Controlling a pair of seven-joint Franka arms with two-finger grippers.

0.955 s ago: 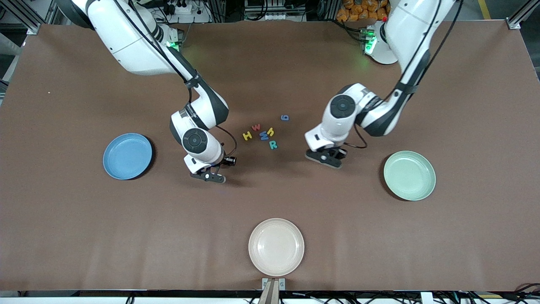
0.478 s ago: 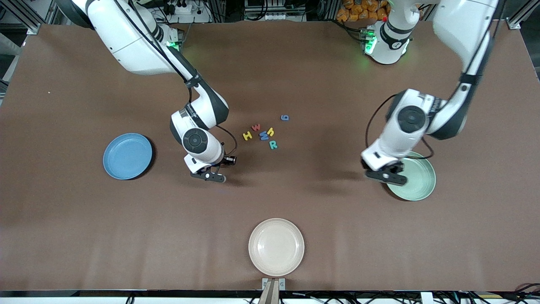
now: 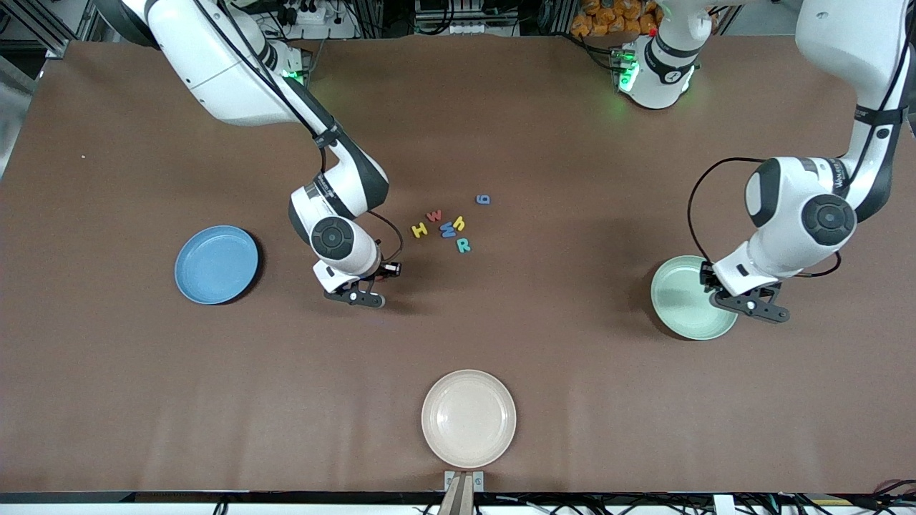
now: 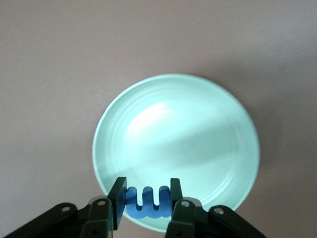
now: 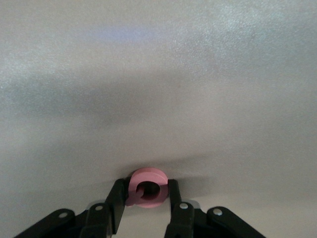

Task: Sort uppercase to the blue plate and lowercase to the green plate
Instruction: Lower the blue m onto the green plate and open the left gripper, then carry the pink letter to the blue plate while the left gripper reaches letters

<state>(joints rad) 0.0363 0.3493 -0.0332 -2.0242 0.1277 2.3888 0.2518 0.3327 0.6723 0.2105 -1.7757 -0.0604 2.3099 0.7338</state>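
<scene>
Left gripper [image 3: 748,306]: front view, over the rim of the round pale mint-green plate [image 3: 683,297] at the left arm's end of the table.
Right gripper [image 3: 356,297]: low over bare brown table [image 3: 215,400], between the round medium-blue plate [image 3: 216,264] and the letter cluster.
Letter cluster: yellow H [image 3: 419,229], red w [image 3: 434,215], blue W [image 3: 448,229], yellow h [image 3: 459,223], teal-green R [image 3: 464,245] lie flat, close together; blue g [image 3: 483,199] a little apart, farther from the camera.
Cream-white plate [image 3: 469,418]: nearest the camera.
Left wrist view: left gripper [image 4: 147,198] pinches the blue foam m [image 4: 147,201] by its ends, long axis spanning finger to finger, over the green plate [image 4: 176,144].
Right wrist view: right gripper [image 5: 146,193] clamps the round red foam Q [image 5: 146,187], which looks pink here, its ring face toward the camera, just above the table [image 5: 158,89].
</scene>
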